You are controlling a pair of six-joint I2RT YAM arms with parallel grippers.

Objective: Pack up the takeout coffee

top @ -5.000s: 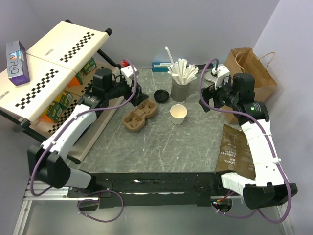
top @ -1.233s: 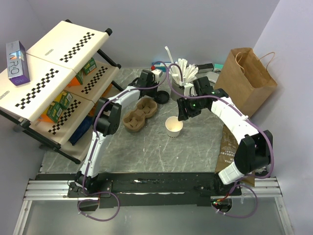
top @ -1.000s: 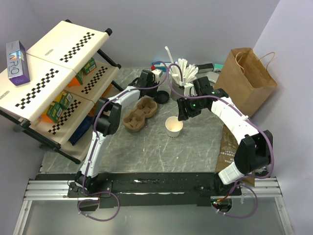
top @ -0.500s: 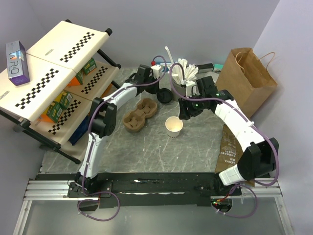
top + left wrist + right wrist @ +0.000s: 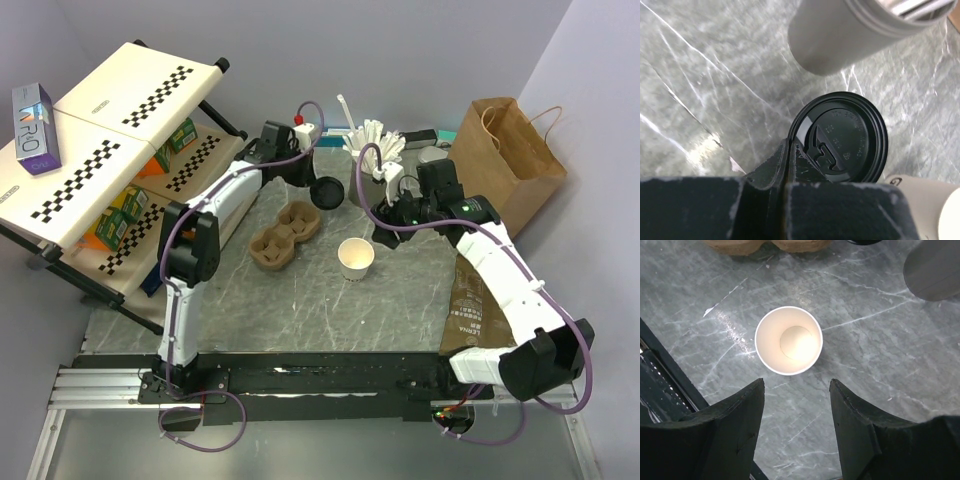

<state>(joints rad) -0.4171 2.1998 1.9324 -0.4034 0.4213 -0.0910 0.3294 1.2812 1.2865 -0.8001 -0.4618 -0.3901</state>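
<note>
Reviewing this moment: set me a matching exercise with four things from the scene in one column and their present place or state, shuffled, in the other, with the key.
Things
1. round black plastic lid
2. small white paper cup
3. brown pulp cup carrier
4. brown paper bag

Places or states
A. upright and empty, below the open right gripper
B. standing at the far right of the top view
C. pinched at its rim by the left gripper
D. wells empty, just left of the paper cup

Pairs: 1-C, 2-A, 3-D, 4-B
</note>
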